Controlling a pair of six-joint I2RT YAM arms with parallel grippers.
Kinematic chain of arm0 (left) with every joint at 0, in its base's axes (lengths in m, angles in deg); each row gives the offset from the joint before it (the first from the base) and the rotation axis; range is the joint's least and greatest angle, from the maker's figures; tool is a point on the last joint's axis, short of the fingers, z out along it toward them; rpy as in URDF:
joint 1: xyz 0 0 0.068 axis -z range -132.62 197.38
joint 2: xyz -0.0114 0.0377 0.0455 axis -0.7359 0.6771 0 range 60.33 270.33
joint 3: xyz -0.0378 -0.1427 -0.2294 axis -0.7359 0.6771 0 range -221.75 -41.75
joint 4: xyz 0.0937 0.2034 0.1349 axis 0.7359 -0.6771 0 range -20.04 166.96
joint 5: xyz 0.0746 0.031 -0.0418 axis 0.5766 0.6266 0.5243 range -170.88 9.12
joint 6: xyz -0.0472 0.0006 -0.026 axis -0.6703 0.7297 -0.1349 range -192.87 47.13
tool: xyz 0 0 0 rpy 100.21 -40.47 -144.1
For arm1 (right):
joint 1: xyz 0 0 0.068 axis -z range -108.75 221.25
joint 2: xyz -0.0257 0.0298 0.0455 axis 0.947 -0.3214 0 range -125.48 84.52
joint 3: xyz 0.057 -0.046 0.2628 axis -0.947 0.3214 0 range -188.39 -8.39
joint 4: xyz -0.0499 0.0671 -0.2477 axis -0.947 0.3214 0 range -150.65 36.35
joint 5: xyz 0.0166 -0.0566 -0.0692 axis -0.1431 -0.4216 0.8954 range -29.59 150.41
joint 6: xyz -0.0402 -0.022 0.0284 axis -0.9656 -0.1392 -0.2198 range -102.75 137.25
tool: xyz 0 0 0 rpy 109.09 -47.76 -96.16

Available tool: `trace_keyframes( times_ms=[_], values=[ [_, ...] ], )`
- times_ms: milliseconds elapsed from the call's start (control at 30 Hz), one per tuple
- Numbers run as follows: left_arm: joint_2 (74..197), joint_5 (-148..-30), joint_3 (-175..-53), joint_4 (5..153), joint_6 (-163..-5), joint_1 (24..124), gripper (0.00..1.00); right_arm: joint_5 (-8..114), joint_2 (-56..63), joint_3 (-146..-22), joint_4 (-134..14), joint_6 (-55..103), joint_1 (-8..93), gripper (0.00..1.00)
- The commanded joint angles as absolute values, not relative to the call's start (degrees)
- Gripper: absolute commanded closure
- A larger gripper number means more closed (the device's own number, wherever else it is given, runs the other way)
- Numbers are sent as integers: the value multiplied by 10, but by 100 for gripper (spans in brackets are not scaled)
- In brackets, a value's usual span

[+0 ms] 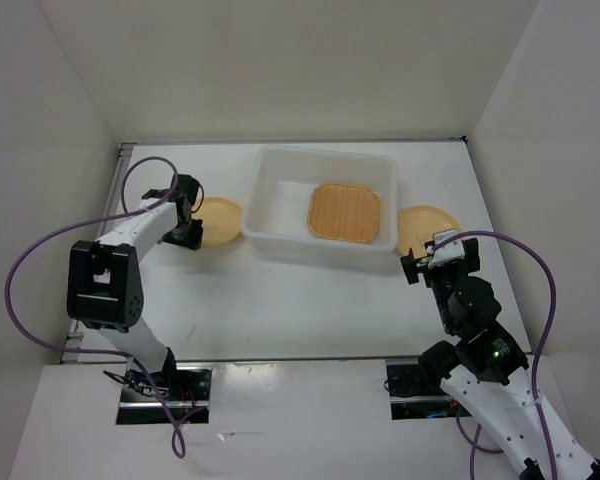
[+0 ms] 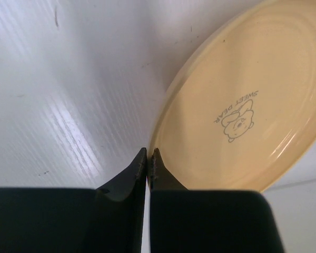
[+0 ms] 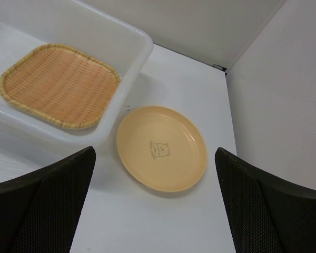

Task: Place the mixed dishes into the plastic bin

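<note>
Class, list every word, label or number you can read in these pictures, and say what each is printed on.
"SWET DEAR" (second word perhaps BEAR): on the left plate, by its bear drawing.
On the right plate: lettering at its centre, too small to read.

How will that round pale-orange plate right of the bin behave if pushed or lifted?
The round pale-orange plate looks rigid and, being thin, probably light. Its glossy surface may be slippery; lying flat, it should slide, not tip.

Glossy white table (image 1: 280, 310), lightly scuffed, between plain white walls (image 1: 280, 60) on three sides.
</note>
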State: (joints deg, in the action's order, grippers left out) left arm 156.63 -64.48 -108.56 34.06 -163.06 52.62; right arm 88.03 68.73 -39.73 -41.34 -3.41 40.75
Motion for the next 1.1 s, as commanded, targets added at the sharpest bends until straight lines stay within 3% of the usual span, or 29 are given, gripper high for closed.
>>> trace_keyframes(
  times_ms=[0, 467, 700, 867, 1067],
  values=[
    [1551, -601, -1130, 267, -1624, 508, 100, 883, 689, -392, -427, -36, 401, 2],
    [1508, -563, -1265, 271, -1554, 479, 100, 877, 689, -392, -427, -36, 401, 2],
    [1508, -649, -1352, 382, -1450, 485, 100, 877, 689, -392, -422, -36, 401, 2],
    [1570, -753, -1437, 434, -1340, 524, 100, 884, 689, -392, -422, -36, 401, 2],
    [1728, -846, -1638, 409, -1173, 619, 100, 889, 689, -392, -422, -36, 401, 2]
  ],
)
